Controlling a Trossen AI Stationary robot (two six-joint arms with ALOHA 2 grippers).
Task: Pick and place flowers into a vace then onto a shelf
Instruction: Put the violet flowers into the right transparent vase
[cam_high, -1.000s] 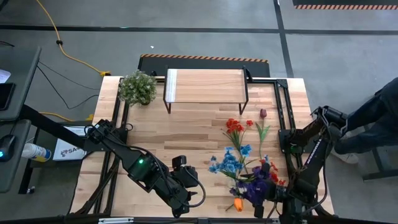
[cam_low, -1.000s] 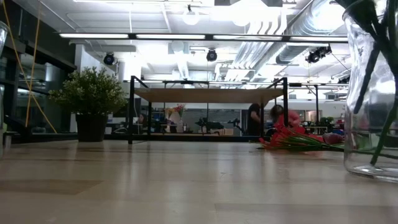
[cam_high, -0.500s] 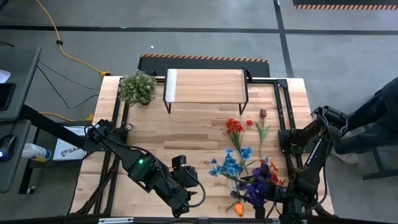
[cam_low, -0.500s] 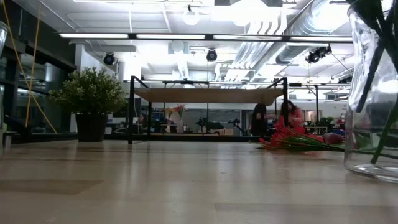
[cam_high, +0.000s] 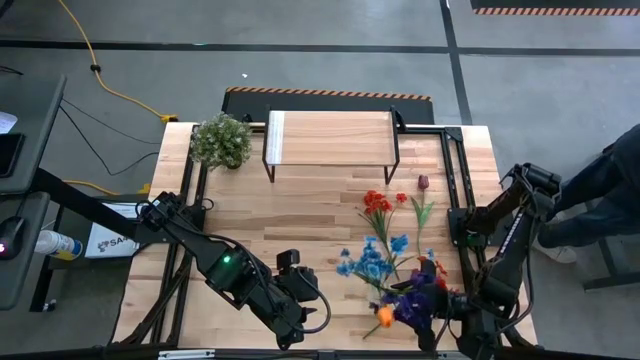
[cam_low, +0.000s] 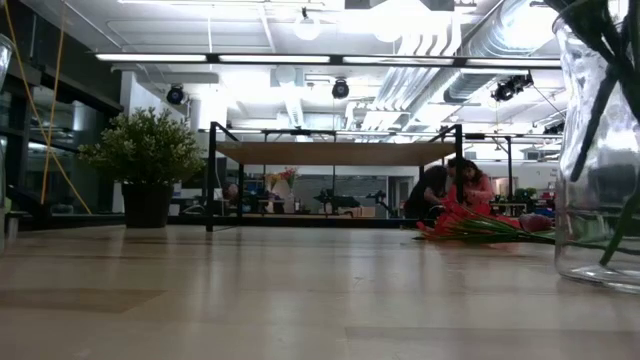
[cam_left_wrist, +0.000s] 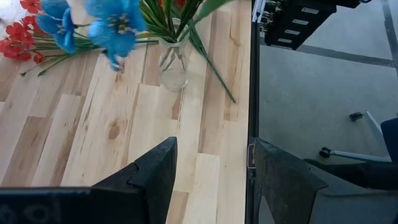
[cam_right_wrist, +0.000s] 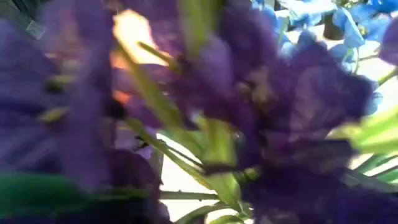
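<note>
Flowers (cam_high: 385, 235): you see loose stems lying flat on the desk (cam_high: 300, 215), long axes toward the shelf (cam_high: 330, 138); others stand in the vase (cam_left_wrist: 173, 62).
Right gripper (cam_high: 432, 322): near desk edge; jaws apart beside the vase.
Left gripper (cam_left_wrist: 211, 174): jaws apart, empty.

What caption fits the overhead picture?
Two robot arms at a wooden table: flowers lie loose, others stand in a vase, shelf waiting behind.

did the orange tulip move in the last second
Yes. In the high view the orange tulip has shifted up the picture, towards the low wooden shelf with black legs, away from the table's near edge.
</note>
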